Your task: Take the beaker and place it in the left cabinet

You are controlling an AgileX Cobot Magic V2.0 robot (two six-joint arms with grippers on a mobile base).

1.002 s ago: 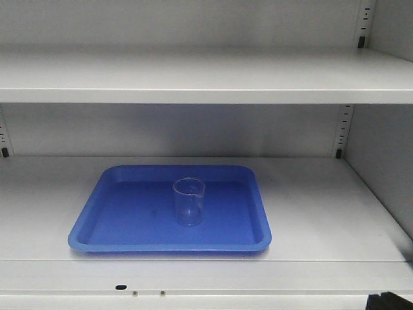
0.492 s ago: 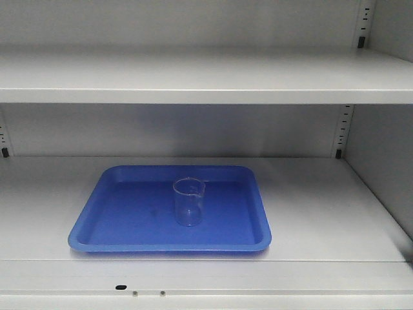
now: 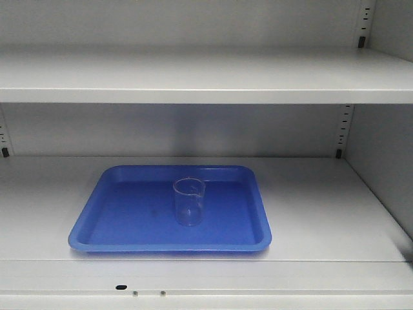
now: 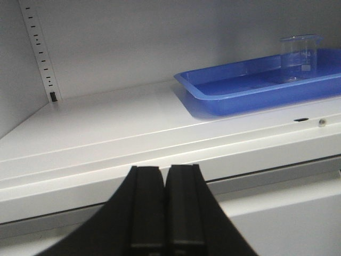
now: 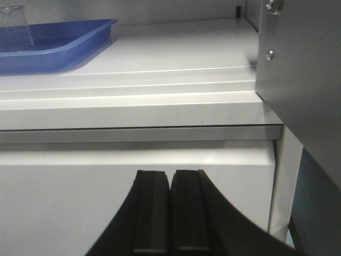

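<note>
The clear glass beaker (image 3: 188, 201) stands upright near the middle of a blue tray (image 3: 168, 245) on the lower shelf of the pale grey cabinet (image 3: 322, 213). From the left wrist, the beaker (image 4: 300, 57) sits far right on the tray (image 4: 240, 98); my left gripper (image 4: 165, 169) is shut and empty, low in front of the shelf edge. From the right wrist, the beaker (image 5: 13, 26) is at the far upper left; my right gripper (image 5: 170, 173) is shut and empty, below the shelf's front lip. Neither gripper shows in the front view.
An upper shelf (image 3: 206, 81) spans the cabinet above the tray. Slotted strips (image 3: 342, 132) run up the back corners. The cabinet's right side wall (image 5: 298, 80) stands close to my right gripper. The shelf's front lip (image 4: 240, 154) lies just ahead of my left gripper.
A dark piece of the right arm at the bottom right corner of the front view has dropped out of sight. The beaker and tray have not moved.
</note>
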